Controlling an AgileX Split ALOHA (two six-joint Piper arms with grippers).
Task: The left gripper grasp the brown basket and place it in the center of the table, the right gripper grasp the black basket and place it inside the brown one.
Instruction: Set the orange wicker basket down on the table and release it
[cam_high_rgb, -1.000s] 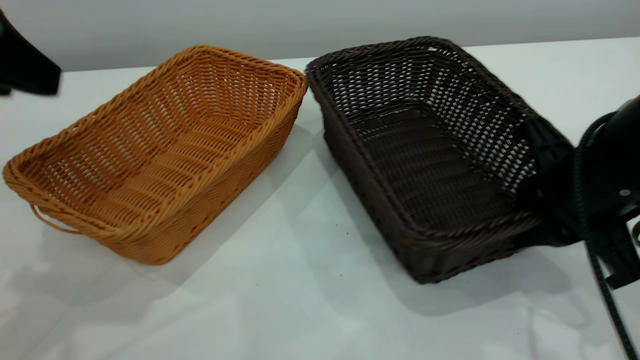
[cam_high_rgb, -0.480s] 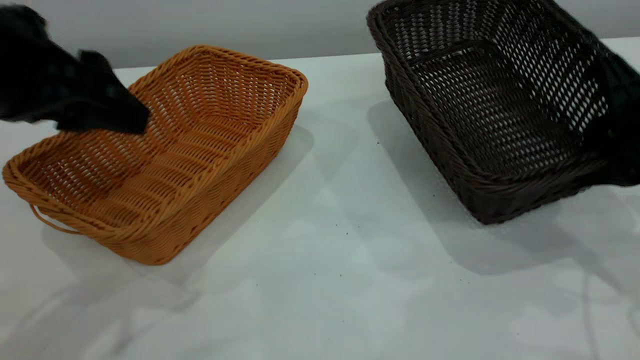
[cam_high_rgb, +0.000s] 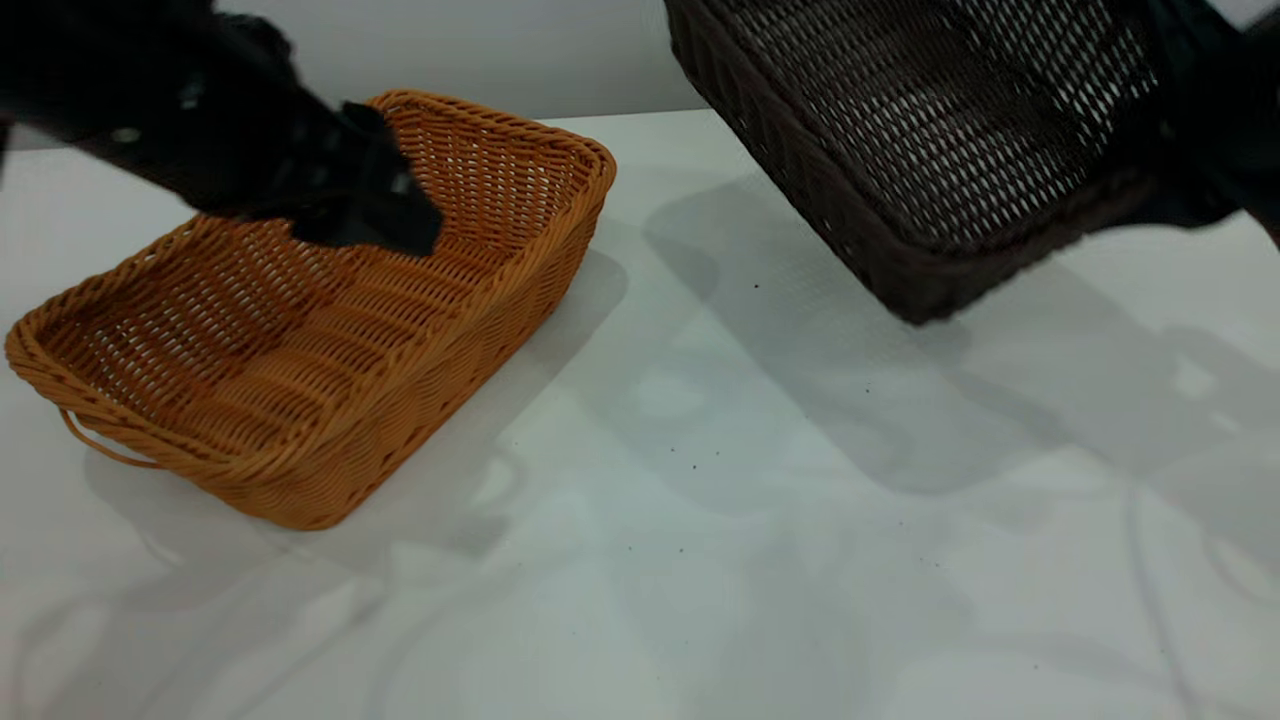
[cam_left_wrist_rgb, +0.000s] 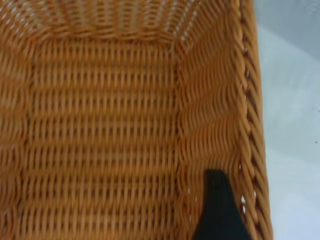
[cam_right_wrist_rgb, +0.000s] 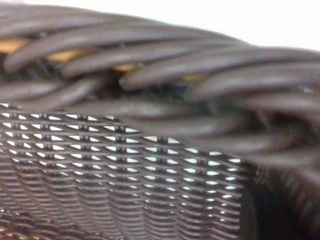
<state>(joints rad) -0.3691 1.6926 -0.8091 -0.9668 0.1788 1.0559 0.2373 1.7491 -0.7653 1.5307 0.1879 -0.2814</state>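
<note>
One table, white, filling the lower frame. Two baskets: one brown basket resting flat at the left of the frame, not yet in the centre; one black basket at the upper right, tilted and clear of the tabletop, well apart from the brown one. Two grippers: left gripper at the upper left, low over the brown basket's far long wall, spread impossible to tell; right gripper at the right edge, clamped on the black basket's end and carrying it.

Step in hand, by the look of it: taking hold of the brown basket. Best done by straddling the braided rim squarely, closing firmly on the wall, and lifting only slightly before moving toward the bare middle. Worth keeping the black basket high and off to the right meanwhile, to avoid a clash. Likely to flex and tip under a one-sided grip, so go slowly and level.
</note>
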